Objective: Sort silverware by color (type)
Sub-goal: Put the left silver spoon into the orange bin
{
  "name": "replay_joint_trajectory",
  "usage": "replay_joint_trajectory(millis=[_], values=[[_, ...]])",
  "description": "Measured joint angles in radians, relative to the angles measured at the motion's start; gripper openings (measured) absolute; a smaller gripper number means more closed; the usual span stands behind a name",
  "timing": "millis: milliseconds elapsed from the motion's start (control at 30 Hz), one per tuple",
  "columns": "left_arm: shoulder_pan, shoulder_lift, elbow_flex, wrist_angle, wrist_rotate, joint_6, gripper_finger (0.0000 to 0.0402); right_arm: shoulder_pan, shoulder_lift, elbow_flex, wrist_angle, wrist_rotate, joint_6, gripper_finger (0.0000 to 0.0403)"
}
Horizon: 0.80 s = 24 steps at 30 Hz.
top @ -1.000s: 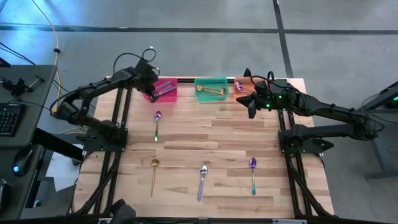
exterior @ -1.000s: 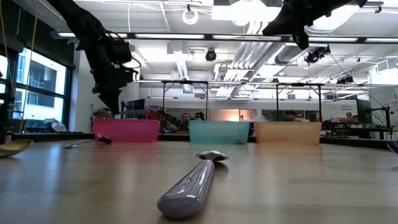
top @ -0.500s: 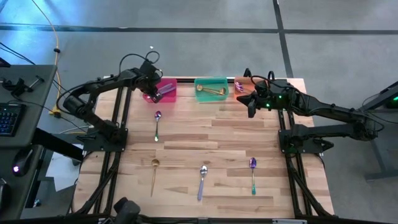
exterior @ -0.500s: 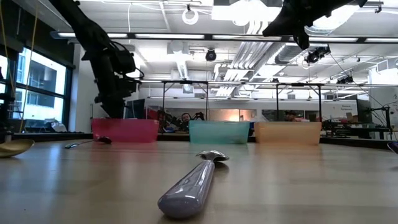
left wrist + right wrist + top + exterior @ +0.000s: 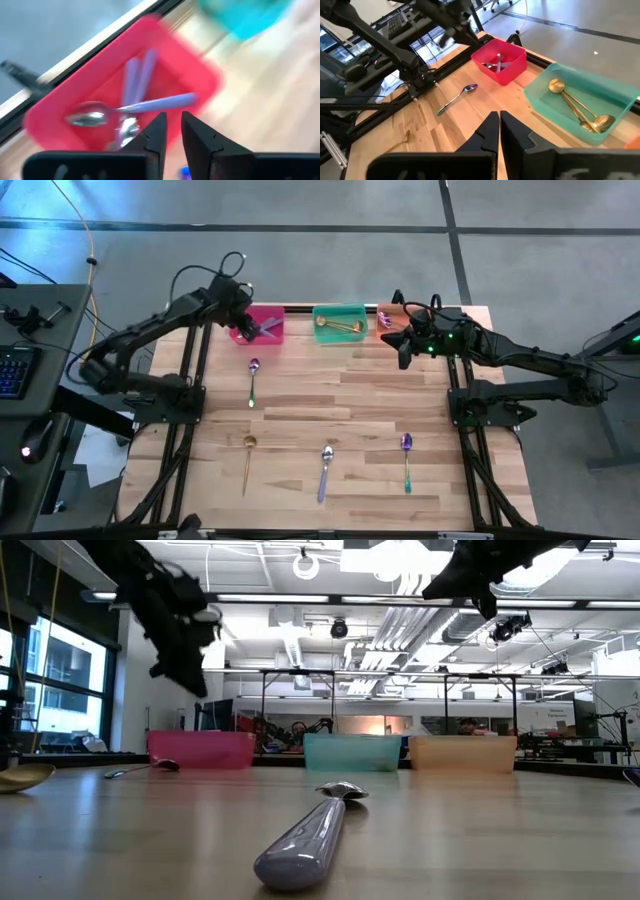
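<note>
Since a second earlier, the left gripper (image 5: 243,308) had been raised from the pink bin (image 5: 262,325), its fingers parted narrowly and holding nothing. Silver-lavender spoons (image 5: 131,107) were left crossed inside that bin at the far left. Gold spoons (image 5: 577,106) lay in the green bin (image 5: 340,323). On the tabletop (image 5: 340,405), a purple spoon (image 5: 253,381), a gold spoon (image 5: 248,460), a lavender spoon (image 5: 325,471) and a second purple spoon (image 5: 406,460) lay lengthwise, bowls pointing far. The right gripper (image 5: 402,348) hung closed and empty near the orange bin (image 5: 385,321).

Four spoons (image 5: 326,470) on table (image 5: 370,400)
</note>
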Motion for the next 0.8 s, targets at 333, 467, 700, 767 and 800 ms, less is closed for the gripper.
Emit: replay_joint_trajectory(millis=[333,467,700,767,800], values=[[-0.281,-0.239,-0.024,0.008,-0.018,-0.415,0.0003,0.000,0.005,0.000,0.018,0.007,-0.057,0.0000],[-0.403,-0.267,-0.082,0.002,-0.073,-0.627,0.0001,-0.003,0.025,0.000,0.027,0.011,-0.093,0.0000],[-0.587,-0.266,-0.206,0.006,-0.213,-0.902,0.0025,-0.029,0.093,0.000,0.069,0.010,-0.100,0.0000],[-0.623,-0.266,-0.234,-0.004,-0.230,-0.967,0.0038,-0.029,0.115,0.000,0.080,0.009,-0.101,0.0000],[-0.638,-0.266,-0.247,-0.001,-0.232,-1.001,0.0045,-0.029,0.125,0.000,0.090,0.004,-0.101,0.0000]])
